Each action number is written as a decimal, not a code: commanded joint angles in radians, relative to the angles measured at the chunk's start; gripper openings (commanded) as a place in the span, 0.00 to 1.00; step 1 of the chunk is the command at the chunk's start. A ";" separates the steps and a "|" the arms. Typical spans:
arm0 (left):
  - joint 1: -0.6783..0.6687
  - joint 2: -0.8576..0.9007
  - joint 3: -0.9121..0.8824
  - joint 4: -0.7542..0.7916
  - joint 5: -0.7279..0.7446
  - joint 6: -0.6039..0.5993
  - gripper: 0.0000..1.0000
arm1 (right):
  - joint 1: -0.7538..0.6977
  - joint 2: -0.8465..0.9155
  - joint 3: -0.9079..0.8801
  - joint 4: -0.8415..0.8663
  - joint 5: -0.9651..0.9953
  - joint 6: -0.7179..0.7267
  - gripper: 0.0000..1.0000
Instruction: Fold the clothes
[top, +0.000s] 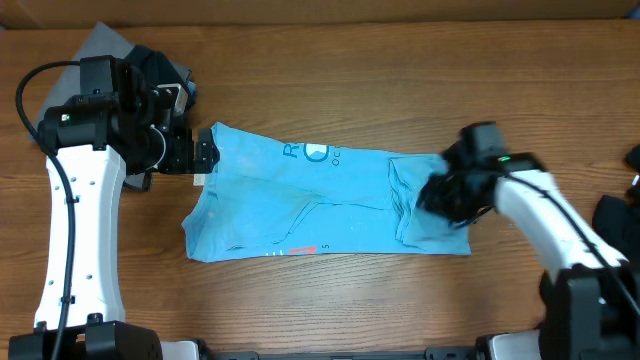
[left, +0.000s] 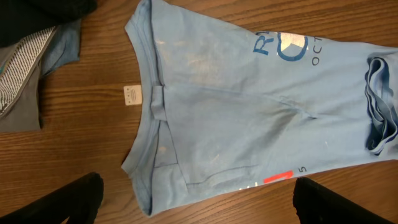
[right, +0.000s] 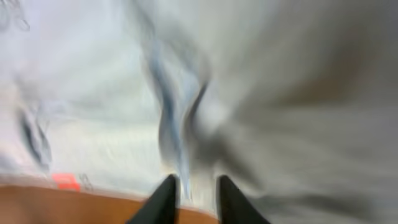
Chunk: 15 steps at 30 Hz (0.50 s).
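The clothes in play are a light blue T-shirt (top: 300, 200) lying crosswise on the wooden table, collar to the left, with dark print (left: 286, 46) and a red patch (top: 303, 250). Its right end is turned over on itself in a rumpled flap (top: 420, 205). My left gripper (top: 205, 152) hovers at the collar edge, wide open, with nothing between its fingers (left: 81, 199). My right gripper (top: 440, 195) moves just above the folded right end. In the blurred right wrist view its jaws (right: 196, 183) stand a little apart, with a ridge of blue cloth (right: 180, 124) running between the tips.
More clothes are piled at the back left: a grey garment (top: 105, 45) and a black one (top: 155, 62), seen also in the left wrist view (left: 18, 81). A small white tag (left: 131, 94) lies beside the collar. Dark items (top: 612, 215) sit at the right edge.
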 joint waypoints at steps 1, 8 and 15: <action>0.010 -0.007 0.019 0.001 0.011 -0.003 1.00 | -0.113 -0.029 0.035 0.016 0.048 0.020 0.49; 0.010 -0.007 0.019 0.011 0.012 -0.003 1.00 | -0.259 0.004 0.032 0.026 0.054 -0.099 0.60; 0.010 -0.007 0.019 0.011 0.011 -0.003 1.00 | -0.329 0.120 0.030 0.050 -0.020 -0.131 0.60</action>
